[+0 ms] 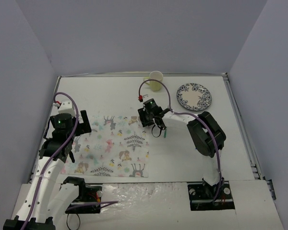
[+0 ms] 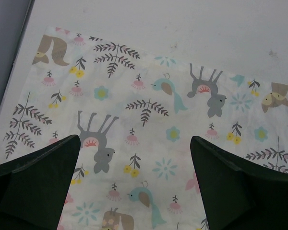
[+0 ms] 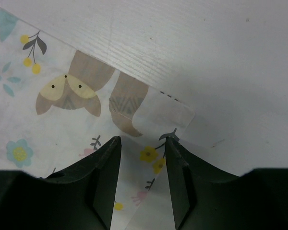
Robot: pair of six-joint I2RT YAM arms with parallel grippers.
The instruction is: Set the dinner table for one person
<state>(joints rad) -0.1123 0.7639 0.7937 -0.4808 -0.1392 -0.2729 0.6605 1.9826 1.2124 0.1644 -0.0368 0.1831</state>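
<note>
The dinner table (image 1: 182,153) is the broad white top that lies under the placemat (image 1: 110,143) and reaches out past it on every side. Over the placemat's left end hangs the left gripper (image 2: 134,139). It is released, with its two dark fingers (image 2: 43,167) spread wide and the printed deer, birds and sprigs showing between them. The placemat itself lies flat, its long edges running left to right.

At the placemat's far right corner sits the right gripper (image 3: 142,140), low over the cloth. Its jaws are unclenched but only narrowly parted, and nothing is pinched between them. Just ahead of its tips the corner of the cloth lies flat.

Beyond that corner, toward the far edge, stands a pale yellow cup (image 1: 155,80). To the right of the cup, well clear of the placemat, rests a blue-patterned plate (image 1: 194,96).
</note>
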